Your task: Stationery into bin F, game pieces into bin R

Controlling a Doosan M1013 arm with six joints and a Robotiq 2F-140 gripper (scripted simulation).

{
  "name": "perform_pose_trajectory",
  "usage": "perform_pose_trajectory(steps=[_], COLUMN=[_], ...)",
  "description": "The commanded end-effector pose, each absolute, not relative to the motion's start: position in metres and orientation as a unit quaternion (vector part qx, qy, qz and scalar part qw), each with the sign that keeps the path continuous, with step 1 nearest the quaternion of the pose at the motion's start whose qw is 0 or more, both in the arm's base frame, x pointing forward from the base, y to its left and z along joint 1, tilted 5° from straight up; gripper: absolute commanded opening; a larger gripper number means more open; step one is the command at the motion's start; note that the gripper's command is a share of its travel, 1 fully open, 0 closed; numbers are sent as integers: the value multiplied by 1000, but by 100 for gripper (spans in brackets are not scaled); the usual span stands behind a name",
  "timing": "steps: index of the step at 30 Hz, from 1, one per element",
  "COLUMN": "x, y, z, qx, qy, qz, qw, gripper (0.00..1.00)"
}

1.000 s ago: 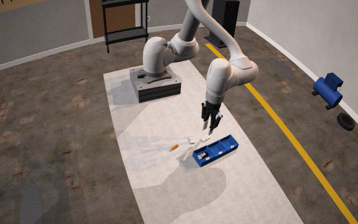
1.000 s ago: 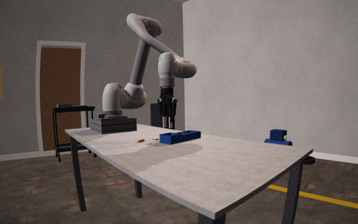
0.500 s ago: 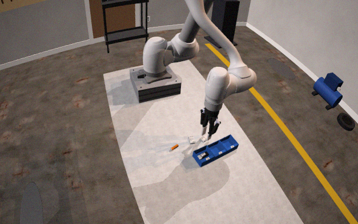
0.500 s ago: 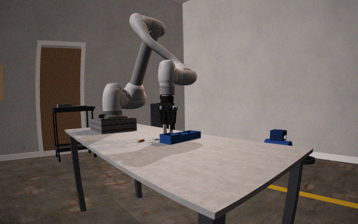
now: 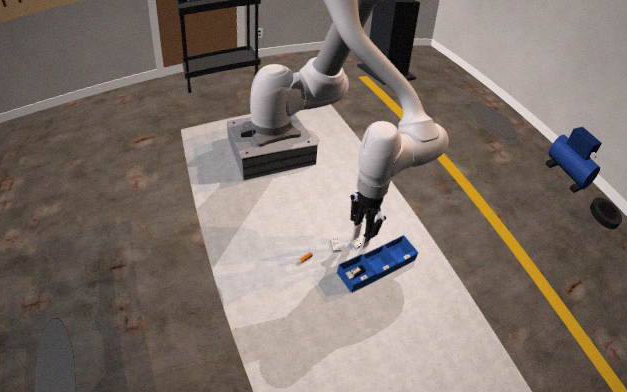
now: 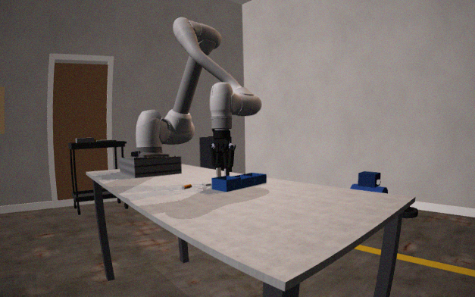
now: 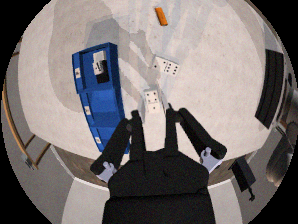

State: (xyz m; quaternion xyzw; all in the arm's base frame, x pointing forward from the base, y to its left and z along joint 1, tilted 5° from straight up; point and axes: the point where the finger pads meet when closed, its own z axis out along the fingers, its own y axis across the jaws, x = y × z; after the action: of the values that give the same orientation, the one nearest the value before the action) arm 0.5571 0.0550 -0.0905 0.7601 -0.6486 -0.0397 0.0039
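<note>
My gripper (image 5: 365, 238) (image 6: 223, 173) (image 7: 153, 102) is open, its fingers set a narrow way apart, and it holds nothing. It hangs low over a small white game piece (image 5: 358, 243) (image 7: 152, 98) that lies on the table just beside the blue bin. A second white piece with dots (image 5: 336, 244) (image 7: 165, 67) lies a little to its left. An orange crayon-like stick (image 5: 305, 257) (image 6: 187, 186) (image 7: 160, 15) lies further left. The blue bin with three compartments (image 5: 390, 248) (image 6: 239, 182) (image 7: 100, 106) holds one small object (image 5: 355, 272) (image 7: 101, 70) in its near end compartment. I cannot read its labels.
The arm's dark base block (image 5: 272, 150) (image 6: 149, 166) stands at the far end of the table (image 5: 415, 325) (image 6: 295, 227). A blue machine (image 5: 575, 157) (image 6: 368, 182) and a black wheel (image 5: 605, 213) lie on the floor by the wall.
</note>
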Motion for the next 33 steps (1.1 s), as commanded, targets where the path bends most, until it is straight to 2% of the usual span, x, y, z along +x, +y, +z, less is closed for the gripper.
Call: perform_pose_trajectory(steps=[1,10,11,33], x=[557,557,557,557], y=[55,55,55,55], z=[-91,-91,-91,-91], qx=[760,760,760,760], qy=[-649,-649,-649,-649], qz=[-40,-40,-40,-40], qw=[4,4,4,4], gripper=[25,25,13,13])
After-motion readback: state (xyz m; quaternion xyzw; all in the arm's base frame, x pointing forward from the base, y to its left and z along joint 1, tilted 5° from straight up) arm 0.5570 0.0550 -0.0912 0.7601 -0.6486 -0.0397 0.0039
